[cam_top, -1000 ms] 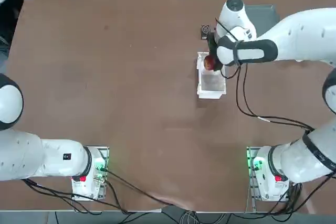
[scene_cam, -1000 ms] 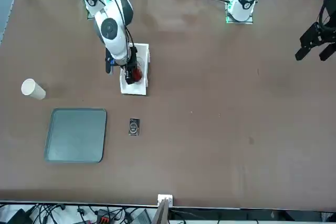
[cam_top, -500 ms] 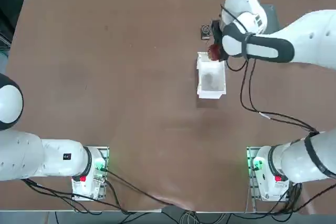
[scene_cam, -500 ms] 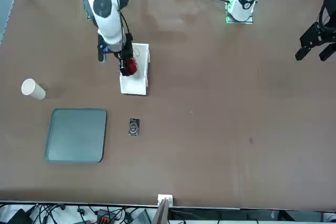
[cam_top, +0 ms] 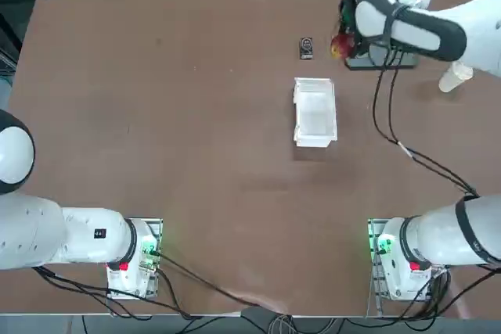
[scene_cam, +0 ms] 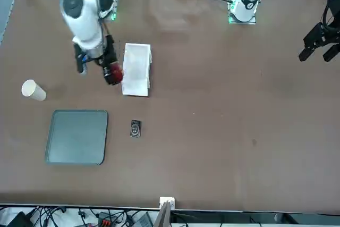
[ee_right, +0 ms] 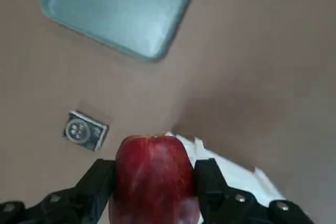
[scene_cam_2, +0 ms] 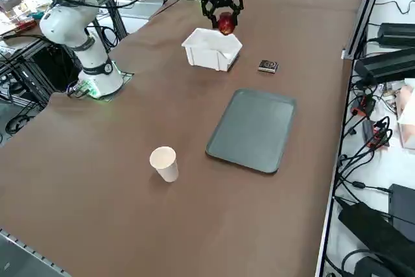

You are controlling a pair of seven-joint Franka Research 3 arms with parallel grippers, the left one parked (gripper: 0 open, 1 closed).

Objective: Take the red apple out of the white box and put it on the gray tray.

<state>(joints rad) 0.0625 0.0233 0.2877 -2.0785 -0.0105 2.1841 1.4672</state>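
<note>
the right gripper (ee_right: 152, 192) is clamped on the red apple (ee_right: 152, 174), both fingers pressing its sides. the glossy apple hangs in the air, clear of the white box (cam_top: 315, 112), short of the gray tray (scene_cam_2: 251, 129).

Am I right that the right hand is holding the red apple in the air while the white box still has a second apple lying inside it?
Not quite: the right hand does hold the red apple in the air, clear of the white box, but the box holds no second apple. The top view shows its interior bare, and the gray tray is not yet reached.
</note>
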